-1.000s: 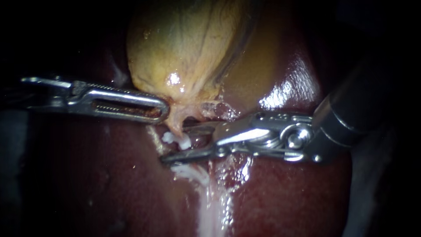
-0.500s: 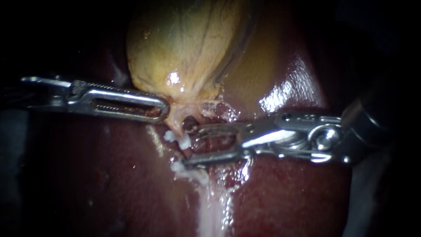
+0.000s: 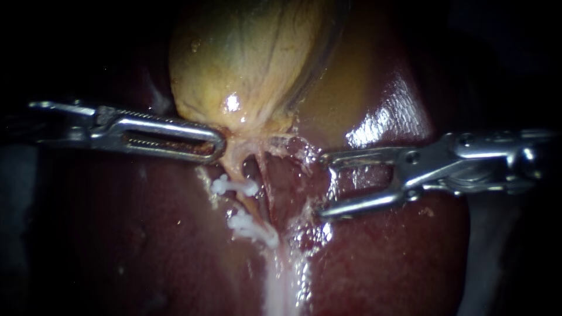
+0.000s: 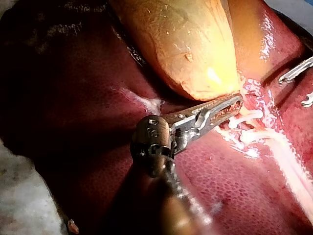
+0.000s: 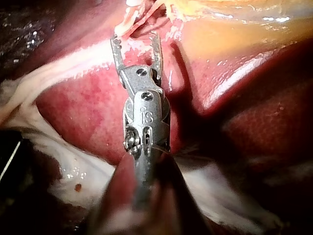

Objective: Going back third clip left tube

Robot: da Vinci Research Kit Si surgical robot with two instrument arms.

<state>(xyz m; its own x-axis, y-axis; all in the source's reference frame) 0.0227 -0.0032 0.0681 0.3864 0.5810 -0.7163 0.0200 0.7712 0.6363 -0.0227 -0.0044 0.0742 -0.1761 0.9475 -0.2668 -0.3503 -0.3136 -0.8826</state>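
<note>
The yellow gallbladder lies on the dark red liver. My left instrument is shut on the gallbladder's neck; the left wrist view shows the same grip by my left instrument. Below the neck runs the left tube. It carries a white clip, with more white clip material lower down. My right instrument stands to the right of the tubes, its jaws open and empty. In its own wrist view my right instrument is just short of the tissue.
A thinner strand runs beside the left tube. Pale wet tissue trails down from the clips over the liver. The tips of my right instrument show beyond the clips in the left wrist view.
My right instrument has drawn back to the right, off the tube, with its jaws open. The left instrument and the gallbladder have held still.
</note>
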